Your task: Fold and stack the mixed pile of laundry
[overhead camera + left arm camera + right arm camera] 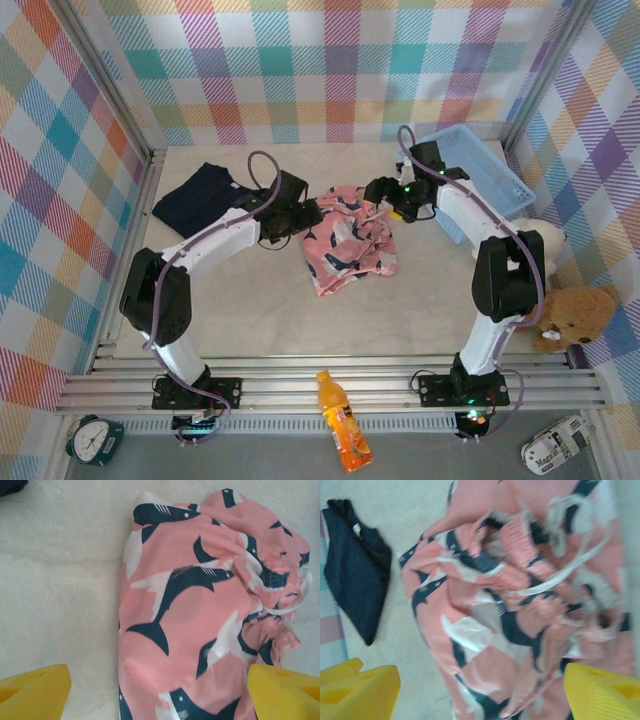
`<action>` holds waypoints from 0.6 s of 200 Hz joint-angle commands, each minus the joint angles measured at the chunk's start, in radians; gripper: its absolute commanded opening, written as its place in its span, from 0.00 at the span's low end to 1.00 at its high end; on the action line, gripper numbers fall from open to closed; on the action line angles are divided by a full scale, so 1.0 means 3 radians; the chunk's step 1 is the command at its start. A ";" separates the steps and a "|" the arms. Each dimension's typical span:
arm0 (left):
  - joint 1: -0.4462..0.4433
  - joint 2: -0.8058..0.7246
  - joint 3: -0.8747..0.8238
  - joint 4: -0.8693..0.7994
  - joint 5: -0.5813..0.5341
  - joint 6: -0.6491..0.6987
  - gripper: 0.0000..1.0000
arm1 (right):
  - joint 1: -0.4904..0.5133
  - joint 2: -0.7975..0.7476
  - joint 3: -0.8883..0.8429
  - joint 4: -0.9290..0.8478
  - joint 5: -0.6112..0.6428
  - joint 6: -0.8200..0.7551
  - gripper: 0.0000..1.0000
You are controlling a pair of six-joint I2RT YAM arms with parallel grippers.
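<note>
The pink garment (350, 240) with navy-and-white sharks lies crumpled in the middle of the table. The dark navy T-shirt lies folded at the far left. My left gripper (305, 215) hovers at the pink garment's left edge, and my right gripper (385, 195) is over its upper right edge. In the left wrist view the yellow fingers (32, 692) stand wide apart, with the pink cloth (200, 610) lying loose below my left gripper (159, 695). My right gripper (481, 692) is open too, above the bunched pink cloth (520, 605) and its white drawstring. The T-shirt lies to the left.
A light blue plastic basket (480, 180) stands at the back right, close behind the right arm. Plush teddy bears (575, 315) sit by the right wall. An orange bottle (340, 420) and a clock (95, 440) lie below the front rail.
</note>
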 commanded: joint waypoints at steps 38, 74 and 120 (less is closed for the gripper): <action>0.0018 0.0601 -0.0240 0.1117 0.0733 0.0082 0.92 | -0.0081 0.0417 -0.0084 -0.0116 0.0274 -0.0613 0.94; 0.0018 0.0794 -0.0291 0.1178 0.0726 0.0087 0.91 | -0.0052 0.0625 -0.0170 0.0165 0.0029 -0.0514 0.93; 0.0002 0.0991 -0.0240 0.1176 0.0847 0.0079 0.74 | 0.0155 0.0916 -0.0040 0.0202 -0.0053 -0.0410 0.77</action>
